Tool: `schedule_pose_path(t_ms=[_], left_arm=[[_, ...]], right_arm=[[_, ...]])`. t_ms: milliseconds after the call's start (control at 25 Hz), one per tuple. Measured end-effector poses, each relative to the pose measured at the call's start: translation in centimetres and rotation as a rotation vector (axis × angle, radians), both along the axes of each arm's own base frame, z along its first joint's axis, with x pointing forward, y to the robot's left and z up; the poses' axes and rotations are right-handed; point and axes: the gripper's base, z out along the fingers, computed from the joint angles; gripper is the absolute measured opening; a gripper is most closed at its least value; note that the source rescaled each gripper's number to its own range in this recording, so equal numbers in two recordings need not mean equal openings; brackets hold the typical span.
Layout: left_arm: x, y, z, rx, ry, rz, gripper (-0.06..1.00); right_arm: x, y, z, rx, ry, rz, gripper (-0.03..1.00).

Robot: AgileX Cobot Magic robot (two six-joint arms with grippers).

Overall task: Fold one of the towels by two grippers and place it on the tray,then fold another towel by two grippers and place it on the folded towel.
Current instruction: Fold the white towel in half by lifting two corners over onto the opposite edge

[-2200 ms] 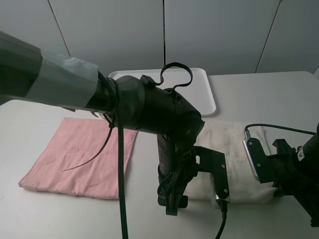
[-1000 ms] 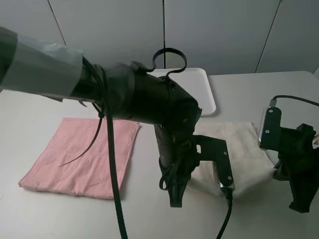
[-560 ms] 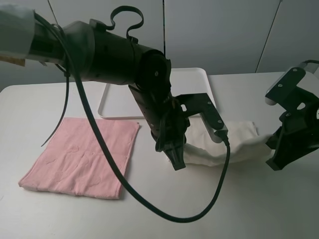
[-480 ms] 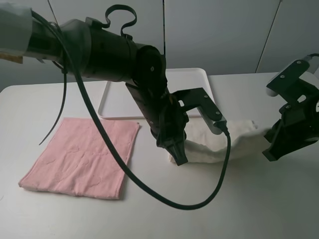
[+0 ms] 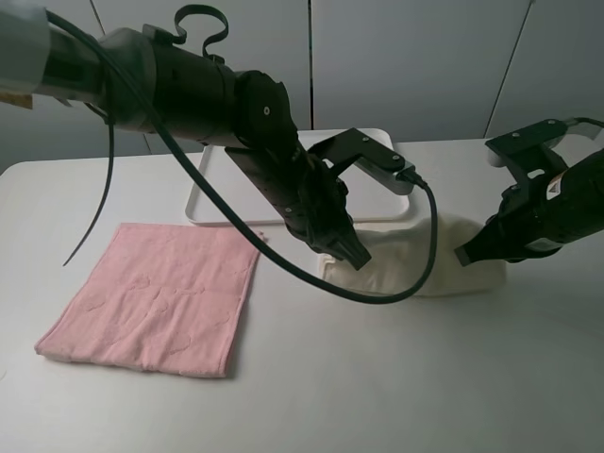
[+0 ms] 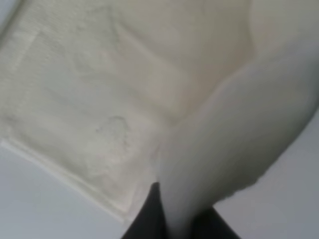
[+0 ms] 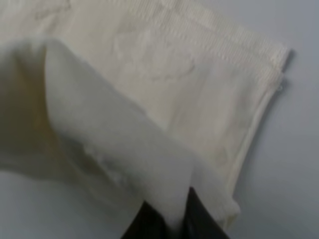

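A cream towel (image 5: 425, 255) lies on the table right of centre, folded over itself. My left gripper (image 5: 354, 253) is shut on its left edge; the left wrist view shows the pinched fold (image 6: 199, 174) between dark fingertips (image 6: 149, 214). My right gripper (image 5: 469, 255) is shut on its right edge; the right wrist view shows the raised flap (image 7: 114, 144) over the lower layer (image 7: 199, 84). A pink towel (image 5: 160, 293) lies flat at the left. The white tray (image 5: 226, 189) stands at the back, partly hidden by my left arm.
The left arm and its black cable (image 5: 415, 274) loop over the cream towel. The table's front edge is out of view. Grey wall panels stand behind the tray.
Both grippers have lifted the towel's near edge and carried it away toward the back, folding it over. The left arm swung back toward the tray; the right arm moved back and inward.
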Motion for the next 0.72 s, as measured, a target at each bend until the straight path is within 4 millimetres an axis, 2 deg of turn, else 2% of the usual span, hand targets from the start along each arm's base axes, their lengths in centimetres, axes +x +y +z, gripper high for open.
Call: schedule_pose_path(t_ms=[160, 280, 320, 400, 440, 480, 560, 640, 720], left_arm=[[0.7, 0.3, 0.1, 0.013, -0.051, 0.084, 0.05], [1.1, 0.6, 0.1, 0.035, -0.081, 0.121, 0.27], [1.2, 0.6, 0.1, 0.041, -0.089, 0.134, 0.40], [1.4, 0.7, 0.1, 0.041, -0.105, 0.167, 0.73], [1.5, 0.8, 0.1, 0.041, -0.106, 0.188, 0.87], [1.6, 0.9, 0.1, 0.044, -0.109, 0.205, 0.94], [1.7, 1.0, 0.1, 0.055, -0.125, 0.211, 0.97], [1.7, 1.1, 0.1, 0.065, -0.126, 0.214, 0.98], [1.7, 1.1, 0.1, 0.074, -0.123, 0.215, 0.98]], right_arm=[[0.8, 0.3, -0.4, 0.048, -0.056, -0.055, 0.00], [1.4, 0.4, -0.3, 0.073, -0.115, -0.056, 0.07], [1.5, 0.5, -0.2, 0.079, -0.129, -0.056, 0.14], [1.6, 0.6, -0.1, 0.087, -0.149, -0.054, 0.38], [1.7, 0.6, -0.1, 0.088, -0.151, -0.054, 0.53], [1.7, 0.6, -0.1, 0.089, -0.155, -0.054, 0.65], [1.7, 0.6, -0.1, 0.090, -0.154, -0.056, 0.85], [1.7, 0.6, -0.1, 0.092, -0.154, -0.059, 0.90], [1.7, 0.6, -0.1, 0.105, -0.151, -0.082, 0.91]])
